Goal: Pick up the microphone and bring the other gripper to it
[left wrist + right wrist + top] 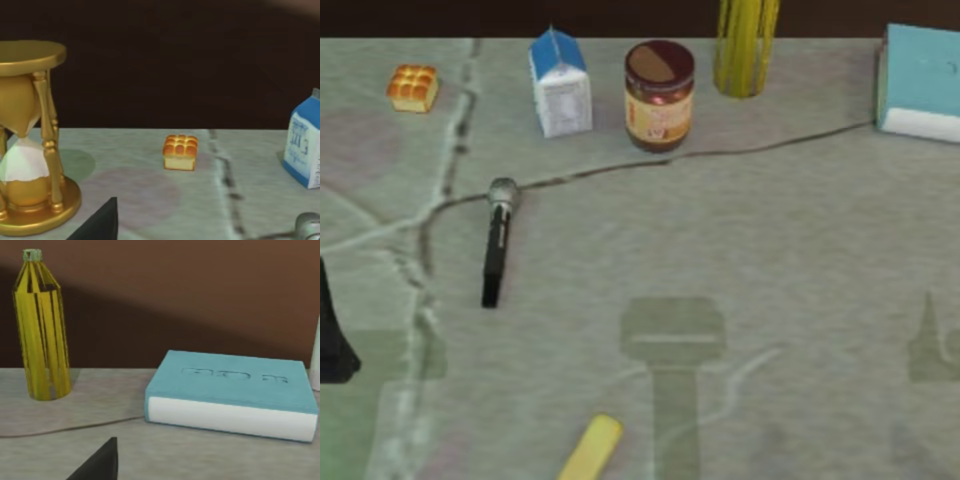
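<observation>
Yellow stick [591, 447] lies at the near edge of the worktop [800, 260] in the top view, and plays no part; the microphone [497, 244] lies flat left of centre, untouched, its long axis running front to back with the grey mesh head toward the milk carton [560, 84] and the black handle toward the near edge. My left pincer [334, 335] shows only as a dark shape at the left border, the nearer arm, with the microphone to its right; whether its fingers are released or clenched, I cannot tell. My right pincer is outside the top view. Only the left wrist view shows a golden hourglass [31, 135]; only the right wrist view shows the embossed cover of the teal book [232, 395].
</observation>
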Robot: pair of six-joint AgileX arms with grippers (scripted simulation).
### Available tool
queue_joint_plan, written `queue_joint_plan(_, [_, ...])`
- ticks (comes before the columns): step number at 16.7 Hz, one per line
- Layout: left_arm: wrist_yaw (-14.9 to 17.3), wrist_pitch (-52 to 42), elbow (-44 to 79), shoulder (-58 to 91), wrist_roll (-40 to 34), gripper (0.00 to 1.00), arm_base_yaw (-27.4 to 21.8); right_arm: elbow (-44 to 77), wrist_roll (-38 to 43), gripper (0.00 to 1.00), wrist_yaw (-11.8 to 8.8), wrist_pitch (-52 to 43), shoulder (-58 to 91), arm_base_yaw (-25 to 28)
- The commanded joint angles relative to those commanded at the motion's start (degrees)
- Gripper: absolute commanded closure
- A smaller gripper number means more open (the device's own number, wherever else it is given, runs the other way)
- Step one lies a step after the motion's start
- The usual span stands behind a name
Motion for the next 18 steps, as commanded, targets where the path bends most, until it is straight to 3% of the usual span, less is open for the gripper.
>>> queue_joint_plan(4, [0.3, -1.1, 1.7, 1.7, -0.3, 0.00, -0.5, 0.0, 0.0, 0.00, 0.0, 0.0, 0.0, 0.0])
queue_joint_plan(8, [1.2, -7.5, 11.3, 12.6, -1.7, 0.00, -2.7, 0.0, 0.0, 0.00, 0.0, 0.0, 0.0, 0.0])
queue_joint_plan(18, [2.1, -35.5, 53.4, 67.8, -8.5, 0.00, -9.4, 0.0, 0.0, 0.00, 0.0, 0.0, 0.0, 0.0])
